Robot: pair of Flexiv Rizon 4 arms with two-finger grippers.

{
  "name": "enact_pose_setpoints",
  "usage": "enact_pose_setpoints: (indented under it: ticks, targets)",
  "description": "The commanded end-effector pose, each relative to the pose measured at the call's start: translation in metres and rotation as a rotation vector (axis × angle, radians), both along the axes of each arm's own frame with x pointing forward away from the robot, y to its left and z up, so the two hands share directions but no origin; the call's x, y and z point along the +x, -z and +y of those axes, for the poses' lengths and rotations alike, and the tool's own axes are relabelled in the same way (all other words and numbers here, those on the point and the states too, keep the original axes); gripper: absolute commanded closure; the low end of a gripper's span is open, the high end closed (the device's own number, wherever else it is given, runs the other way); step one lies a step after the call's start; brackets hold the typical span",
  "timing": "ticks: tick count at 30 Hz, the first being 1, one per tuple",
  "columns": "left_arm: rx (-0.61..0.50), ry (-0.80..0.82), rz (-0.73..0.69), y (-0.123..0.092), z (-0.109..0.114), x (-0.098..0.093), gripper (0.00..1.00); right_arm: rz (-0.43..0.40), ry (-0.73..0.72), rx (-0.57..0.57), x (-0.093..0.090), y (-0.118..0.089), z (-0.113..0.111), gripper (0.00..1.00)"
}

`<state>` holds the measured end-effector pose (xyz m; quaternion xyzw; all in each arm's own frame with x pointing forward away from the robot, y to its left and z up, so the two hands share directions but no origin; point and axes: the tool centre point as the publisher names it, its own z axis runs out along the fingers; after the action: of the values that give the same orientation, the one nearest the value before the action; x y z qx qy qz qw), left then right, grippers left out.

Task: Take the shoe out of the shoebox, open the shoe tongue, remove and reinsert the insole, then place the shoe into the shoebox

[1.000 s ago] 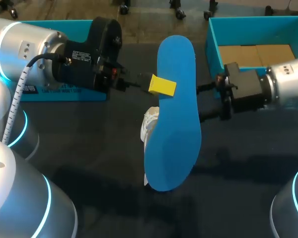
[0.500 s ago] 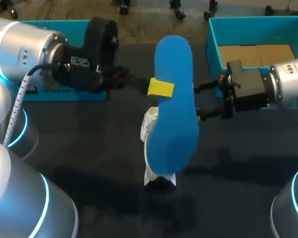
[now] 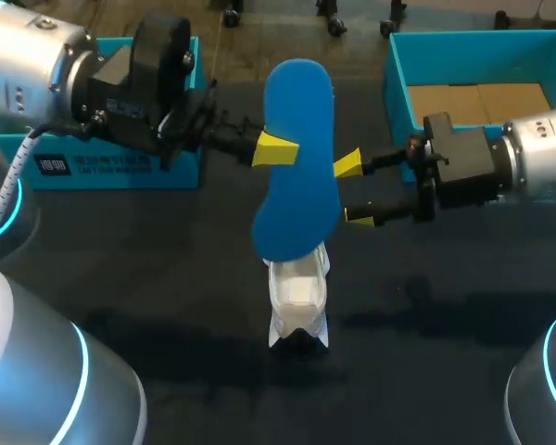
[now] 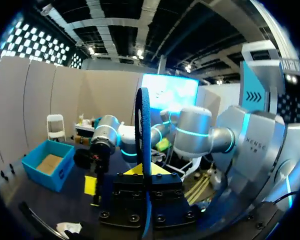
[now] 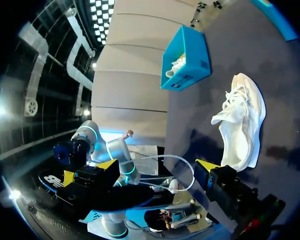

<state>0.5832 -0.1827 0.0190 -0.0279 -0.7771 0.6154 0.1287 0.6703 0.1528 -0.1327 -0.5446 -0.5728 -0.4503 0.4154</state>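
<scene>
**Insole poised over the shoe**

Our left gripper (image 3: 276, 148) is clenched on the blue insole (image 3: 296, 158), long axis near-far, its near end right above the white shoe (image 3: 298, 297) on the table (image 3: 167, 278). Our right gripper (image 3: 352, 190), released, sits just right of it. The far-right shoebox (image 3: 398, 83) shows brown cardboard (image 3: 477, 100) inside.

middle: insole (image 3: 296, 158), clamped in left gripper (image 3: 276, 148), hangs over shoe (image 3: 298, 297), barring it from above. just right of insole: right gripper (image 3: 352, 190), fingers apart. back corners: shoebox (image 3: 398, 83) right, blue box (image 3: 120, 171) left. free: bare table (image 3: 445, 306) in front of shoe and on both its sides.
</scene>
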Motion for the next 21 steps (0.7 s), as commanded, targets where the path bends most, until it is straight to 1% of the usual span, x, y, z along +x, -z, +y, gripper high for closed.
enact_pose_setpoints:
  ticks: [1, 4, 5, 6, 8, 11, 12, 21]
  targets:
    - [0.095, 0.029, -0.573, 0.002, 0.008, 0.005, 1.00, -0.001, 0.002, -0.001, -0.001, 0.000, 0.001, 0.00]
    - [0.097, 0.074, -0.736, 0.008, 0.011, 0.005, 1.00, -0.001, 0.002, -0.001, -0.001, 0.000, 0.001, 0.00]
    - [0.098, 0.076, -0.747, 0.009, 0.012, 0.005, 1.00, -0.001, 0.002, -0.001, -0.001, 0.000, 0.001, 0.00]
    - [0.098, 0.090, -0.817, 0.010, 0.012, 0.006, 1.00, -0.001, 0.002, -0.001, -0.001, 0.000, 0.001, 0.00]
    - [0.100, 0.121, -0.901, 0.014, 0.014, 0.007, 1.00, -0.001, 0.002, -0.001, -0.001, 0.000, 0.001, 0.00]
    - [0.111, 0.146, -0.986, 0.019, 0.015, 0.008, 1.00, -0.001, 0.002, -0.001, -0.001, 0.000, 0.001, 0.00]
    - [0.119, 0.125, -0.913, 0.021, 0.016, 0.009, 1.00, -0.001, 0.002, -0.001, -0.001, 0.000, 0.001, 0.00]
    - [0.119, 0.125, -0.913, 0.021, 0.016, 0.009, 1.00, -0.001, 0.002, -0.001, -0.001, 0.000, 0.001, 0.00]
